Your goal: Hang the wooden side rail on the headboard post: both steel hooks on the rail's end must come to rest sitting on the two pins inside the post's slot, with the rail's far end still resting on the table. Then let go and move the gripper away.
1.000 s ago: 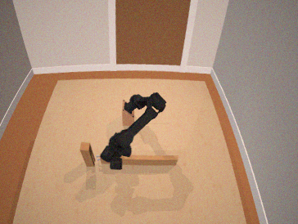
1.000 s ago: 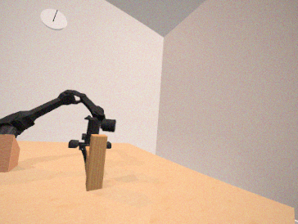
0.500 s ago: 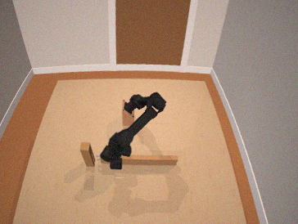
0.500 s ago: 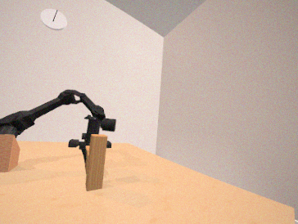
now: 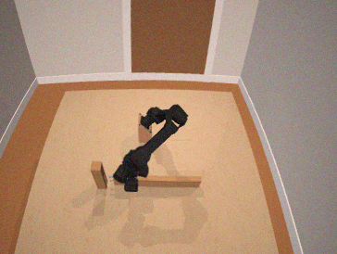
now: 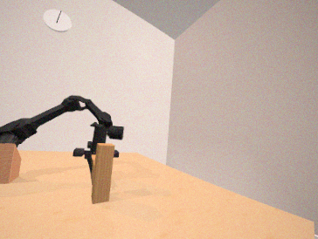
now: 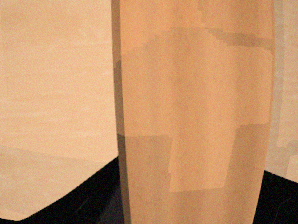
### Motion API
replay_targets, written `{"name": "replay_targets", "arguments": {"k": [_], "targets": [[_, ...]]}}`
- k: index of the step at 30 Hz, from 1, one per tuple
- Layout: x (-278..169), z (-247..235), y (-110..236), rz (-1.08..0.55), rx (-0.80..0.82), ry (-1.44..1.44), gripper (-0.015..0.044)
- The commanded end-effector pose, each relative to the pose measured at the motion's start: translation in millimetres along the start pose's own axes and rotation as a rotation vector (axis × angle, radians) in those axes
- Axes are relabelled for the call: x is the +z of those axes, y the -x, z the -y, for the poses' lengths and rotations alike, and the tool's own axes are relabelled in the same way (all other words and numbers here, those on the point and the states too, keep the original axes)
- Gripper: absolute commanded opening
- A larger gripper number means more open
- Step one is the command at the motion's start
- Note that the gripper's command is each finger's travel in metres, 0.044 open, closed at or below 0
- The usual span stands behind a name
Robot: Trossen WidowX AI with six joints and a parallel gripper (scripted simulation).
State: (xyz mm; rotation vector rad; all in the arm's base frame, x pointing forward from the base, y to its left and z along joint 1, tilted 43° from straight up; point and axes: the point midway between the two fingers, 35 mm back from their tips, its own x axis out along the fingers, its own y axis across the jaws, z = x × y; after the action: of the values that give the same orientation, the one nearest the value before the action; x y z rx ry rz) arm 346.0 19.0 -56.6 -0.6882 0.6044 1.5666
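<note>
The wooden side rail (image 5: pixel 171 182) (image 7: pixel 195 90) runs left to right in the top view. My gripper (image 5: pixel 126 181) is shut on it near its left end, with a black finger on each side in the wrist view. The headboard post (image 5: pixel 97 174) (image 6: pixel 104 174) stands upright just left of that end, its dark slot facing the rail. The small grey hooks (image 5: pixel 111 178) show faintly between rail end and post, with a narrow gap to the post. The pins cannot be made out. The exterior view has most of the rail hidden behind the post. Whether the far end touches the table is unclear.
A reddish-brown block (image 5: pixel 145 134) (image 6: pixel 9 163) stands by the arm's base, behind the rail. The arm (image 5: pixel 159 139) (image 6: pixel 48 114) reaches over from there. Shadows of arm and rail fall on the table in front.
</note>
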Motion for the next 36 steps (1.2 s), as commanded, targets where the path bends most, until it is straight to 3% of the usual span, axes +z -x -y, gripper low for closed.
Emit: {"name": "replay_targets", "arguments": {"k": [1,36], "targets": [[-1.6,2.5,7.5,-0.005,-0.018,-0.001,0.0000],[-1.6,2.4,13.4,-0.006,-0.018,-0.001,0.0000]]}}
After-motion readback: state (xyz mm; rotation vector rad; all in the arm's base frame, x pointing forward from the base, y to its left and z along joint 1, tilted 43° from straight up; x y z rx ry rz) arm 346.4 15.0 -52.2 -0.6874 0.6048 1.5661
